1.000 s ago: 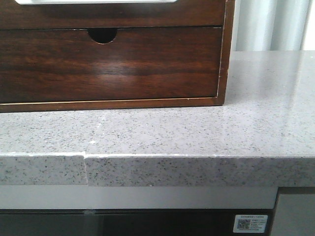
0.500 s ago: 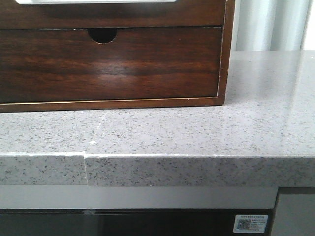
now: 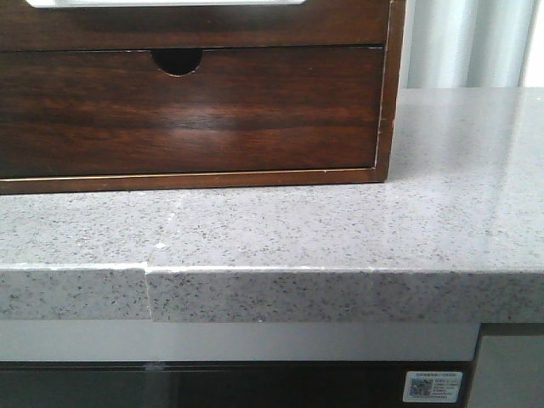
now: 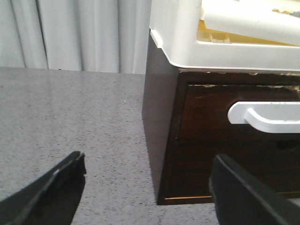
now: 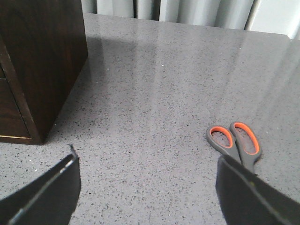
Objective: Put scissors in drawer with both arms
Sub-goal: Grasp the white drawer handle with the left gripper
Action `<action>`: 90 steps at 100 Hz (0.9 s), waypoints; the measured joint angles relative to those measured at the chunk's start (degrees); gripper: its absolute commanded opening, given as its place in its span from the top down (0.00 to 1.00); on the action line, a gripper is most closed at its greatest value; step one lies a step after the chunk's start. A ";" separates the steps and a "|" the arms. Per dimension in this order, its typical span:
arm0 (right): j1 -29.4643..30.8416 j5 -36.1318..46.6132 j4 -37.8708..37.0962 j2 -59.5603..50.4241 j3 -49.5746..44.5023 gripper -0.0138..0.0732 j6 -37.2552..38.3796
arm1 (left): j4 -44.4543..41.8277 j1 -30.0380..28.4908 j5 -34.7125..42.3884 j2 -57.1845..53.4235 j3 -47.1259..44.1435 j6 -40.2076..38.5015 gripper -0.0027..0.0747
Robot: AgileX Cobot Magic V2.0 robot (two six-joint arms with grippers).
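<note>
The scissors (image 5: 233, 139), grey handles lined with orange, lie flat on the speckled grey counter to the right of the cabinet. Their blades are hidden behind one finger (image 5: 248, 197) of my right gripper (image 5: 149, 161), which hovers open over bare counter beside them. The drawer (image 3: 195, 25) is the upper dark-brown front with a white handle; it looks closed. In the left wrist view the drawer (image 4: 211, 117) shows that white handle. My left gripper (image 4: 149, 159) is open and empty, low over the counter at the cabinet's left front corner. Neither gripper shows in the front view.
The dark wooden cabinet (image 3: 387, 102) stands on the stone counter (image 3: 340, 229), with a lower drawer front with a half-moon notch (image 3: 177, 59). A white tray (image 4: 187, 42) sits on top of the cabinet. Curtains hang behind the counter. The counter's front edge (image 3: 340, 293) is close.
</note>
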State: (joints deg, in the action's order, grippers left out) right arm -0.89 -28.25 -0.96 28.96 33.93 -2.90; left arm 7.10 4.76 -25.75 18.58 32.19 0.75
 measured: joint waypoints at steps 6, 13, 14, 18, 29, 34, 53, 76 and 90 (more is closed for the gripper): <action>0.00 0.00 0.00 0.00 0.00 0.23 0.00 | 5.19 0.00 0.00 0.00 0.00 0.00 0.35; 0.00 0.13 -0.08 0.00 0.00 0.23 0.00 | 13.23 0.00 0.00 0.00 0.00 0.00 0.37; 0.00 0.13 -0.08 0.00 0.00 0.23 0.00 | 14.08 0.00 0.00 0.00 0.00 0.00 0.37; 0.00 0.13 -0.08 0.00 0.00 0.23 0.00 | 19.29 0.00 0.65 0.00 0.00 0.00 0.38; 0.00 0.13 -0.08 0.00 0.00 0.23 0.00 | 32.73 0.00 4.04 0.00 -1.35 0.00 0.40; 0.00 0.13 -0.08 0.00 0.00 0.23 0.00 | 37.46 0.00 5.67 0.00 -2.30 0.00 0.40; 0.00 0.13 -0.08 0.00 0.00 0.23 0.00 | 49.80 0.00 7.81 2.56 -4.16 0.00 0.40; 0.00 0.25 -0.08 0.00 0.00 0.23 0.00 | 59.97 0.00 6.08 11.79 -4.16 4.43 0.40; 0.00 0.38 -0.08 0.00 0.00 0.23 0.00 | 70.97 0.00 3.76 17.62 -4.16 14.79 0.40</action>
State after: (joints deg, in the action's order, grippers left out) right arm -0.89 -27.88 -1.04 28.96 33.93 -2.90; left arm 78.07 4.76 -21.99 36.20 28.02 15.54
